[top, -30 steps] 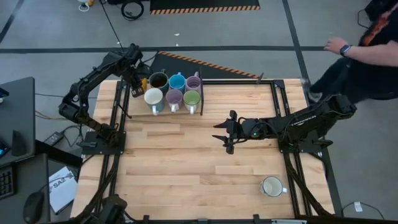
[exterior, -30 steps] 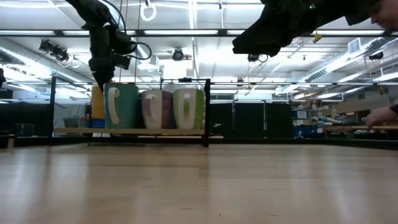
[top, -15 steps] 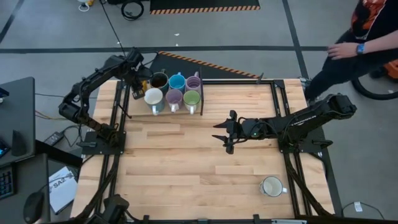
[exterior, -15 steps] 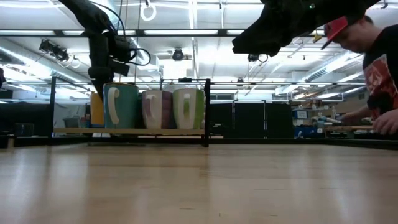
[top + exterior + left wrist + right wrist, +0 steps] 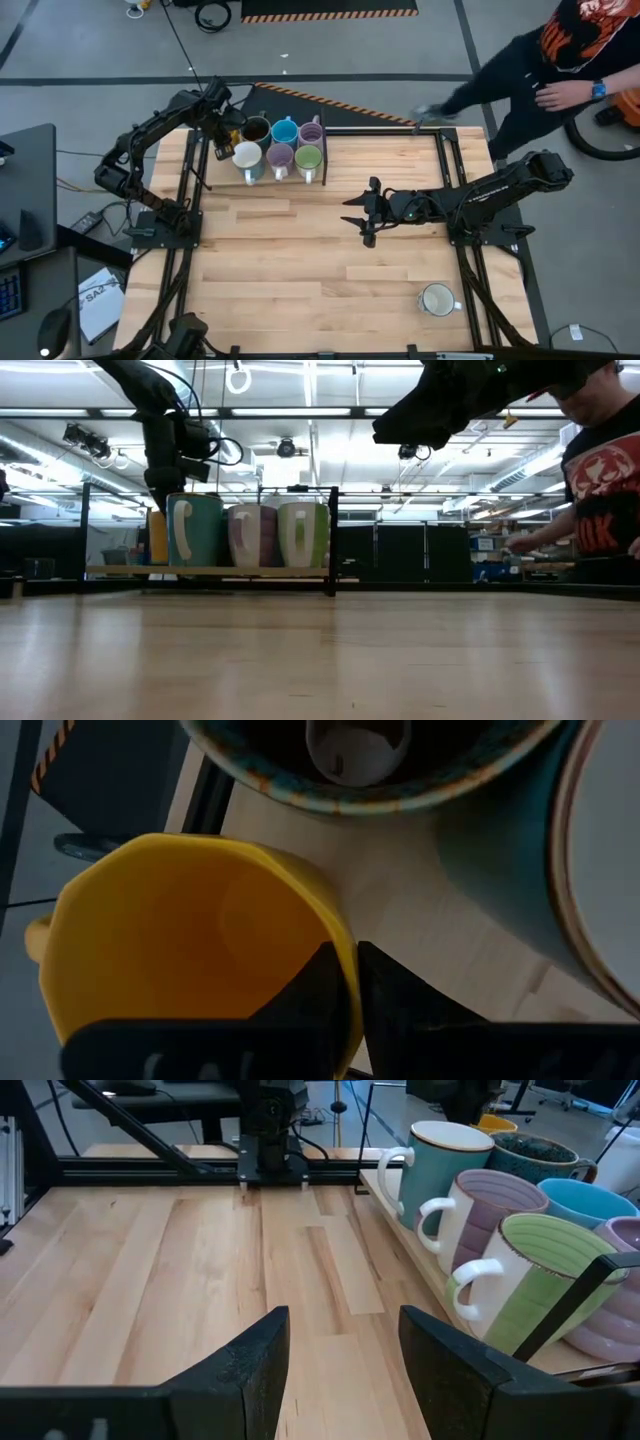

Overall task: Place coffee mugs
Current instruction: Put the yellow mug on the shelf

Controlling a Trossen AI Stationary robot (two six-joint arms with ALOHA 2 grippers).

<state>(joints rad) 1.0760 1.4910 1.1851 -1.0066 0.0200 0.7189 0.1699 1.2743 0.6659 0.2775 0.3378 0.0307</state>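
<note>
On the wooden table point(image 5: 300, 250), our left gripper point(image 5: 345, 990) pinches the yellow mug's point(image 5: 190, 955) rim, so we should lower it squarely beside the dark brown mug point(image 5: 370, 760), right gripper point(image 5: 340, 1355) waiting open.

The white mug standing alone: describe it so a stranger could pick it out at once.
Start from the wooden table seen from above. The other mugs crowd the rack at its far edge; this white mug stands alone on bare wood near the opposite edge, on the right arm's side, pale inside, its handle toward the table's frame.
</note>
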